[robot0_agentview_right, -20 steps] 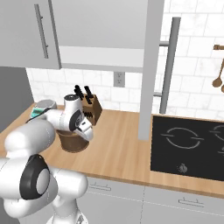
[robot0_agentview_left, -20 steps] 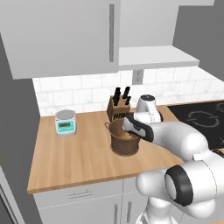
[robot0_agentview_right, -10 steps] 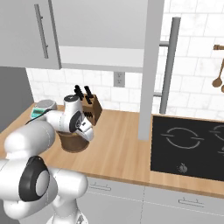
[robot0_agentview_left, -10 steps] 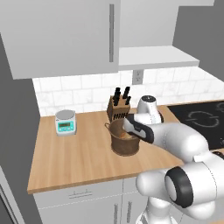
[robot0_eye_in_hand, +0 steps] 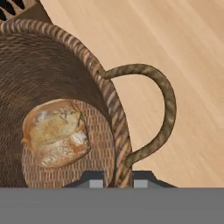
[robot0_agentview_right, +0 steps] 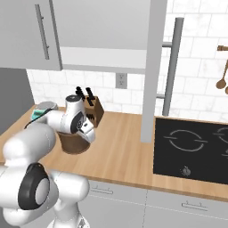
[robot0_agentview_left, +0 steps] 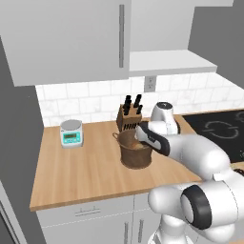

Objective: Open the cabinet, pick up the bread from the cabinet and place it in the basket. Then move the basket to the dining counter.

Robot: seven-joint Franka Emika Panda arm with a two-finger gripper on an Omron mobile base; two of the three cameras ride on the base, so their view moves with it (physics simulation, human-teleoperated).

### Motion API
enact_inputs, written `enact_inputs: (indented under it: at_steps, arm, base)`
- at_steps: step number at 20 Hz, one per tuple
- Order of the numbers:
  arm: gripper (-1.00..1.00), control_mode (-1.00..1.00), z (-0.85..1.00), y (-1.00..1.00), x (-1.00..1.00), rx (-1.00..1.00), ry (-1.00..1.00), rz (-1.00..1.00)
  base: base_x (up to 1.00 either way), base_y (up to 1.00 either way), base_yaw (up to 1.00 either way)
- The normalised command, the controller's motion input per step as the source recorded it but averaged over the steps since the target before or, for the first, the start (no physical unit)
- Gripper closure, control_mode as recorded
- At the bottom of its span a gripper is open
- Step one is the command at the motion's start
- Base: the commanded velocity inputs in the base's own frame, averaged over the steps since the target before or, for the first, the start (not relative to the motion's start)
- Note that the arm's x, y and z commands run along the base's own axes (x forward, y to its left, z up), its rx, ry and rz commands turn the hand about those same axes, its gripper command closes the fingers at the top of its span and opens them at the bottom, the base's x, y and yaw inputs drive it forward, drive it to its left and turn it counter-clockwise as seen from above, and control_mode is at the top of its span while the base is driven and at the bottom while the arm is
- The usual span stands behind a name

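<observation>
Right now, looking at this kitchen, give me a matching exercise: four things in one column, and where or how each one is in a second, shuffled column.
Things:
1. bread
2. gripper
3. knife block
4. kitchen scale

States:
A. stands by the tiles behind the basket
B. lies on the basket's bottom
C. shut on the basket's rim beside a loop handle
D. sits on the worktop left of the basket in the left base view

Pairs: 1-B, 2-C, 3-A, 4-D

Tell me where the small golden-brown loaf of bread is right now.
The small golden-brown loaf lies on the floor of the dark brown woven basket, left of the rim in the hand view; that basket stands on the wood worktop before the knife block.
</observation>
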Motion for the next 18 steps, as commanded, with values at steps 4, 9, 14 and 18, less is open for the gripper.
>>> enact_inputs:
  at_steps: [4, 9, 14, 18]
  arm:
    - [1.0, -1.0, 0.58, -0.08, -0.29, 0.07, 0.0, -0.05]
    - [1.0, -1.0, 0.76, -0.14, -0.34, 0.06, 0.0, -0.1]
    - [1.0, -1.0, 0.62, -0.07, -0.53, 0.02, -0.04, -0.18]
    - [1.0, -1.0, 0.53, -0.02, -0.64, 0.0, -0.13, -0.15]
  base:
    - [0.0, 0.0, 0.0]
    - [0.0, 0.0, 0.0]
    - [0.0, 0.0, 0.0]
    - [0.0, 0.0, 0.0]
